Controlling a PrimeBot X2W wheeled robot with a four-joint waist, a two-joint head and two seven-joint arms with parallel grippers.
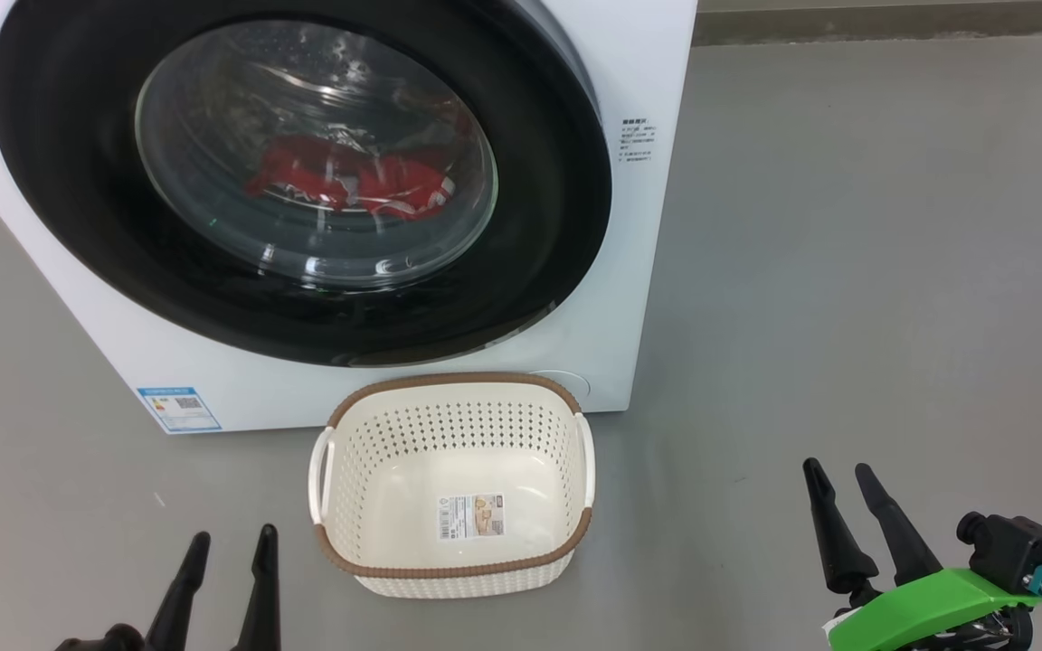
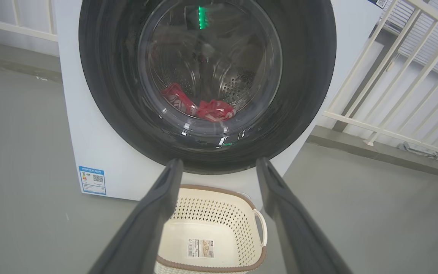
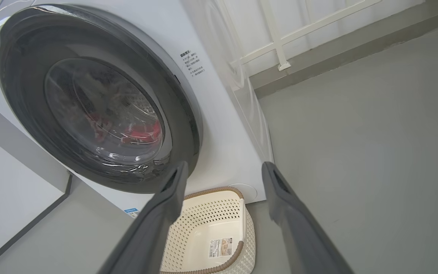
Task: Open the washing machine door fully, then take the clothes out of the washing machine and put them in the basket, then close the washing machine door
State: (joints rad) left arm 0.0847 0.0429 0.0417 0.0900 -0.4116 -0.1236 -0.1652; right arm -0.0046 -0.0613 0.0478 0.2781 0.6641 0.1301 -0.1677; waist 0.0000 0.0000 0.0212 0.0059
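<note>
Records left pincer, right pincer released; basket between them; washing machine door shut ahead, clothes behind it.

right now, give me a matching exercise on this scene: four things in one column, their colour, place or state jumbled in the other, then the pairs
1. washing machine door
2. clothes
3. basket
4. left gripper

A. red, inside the drum
B. open, holding nothing
C. glossy black rim, clear glass
D. empty, on the floor before the washer

Pairs: 1-C, 2-A, 3-D, 4-B
</note>
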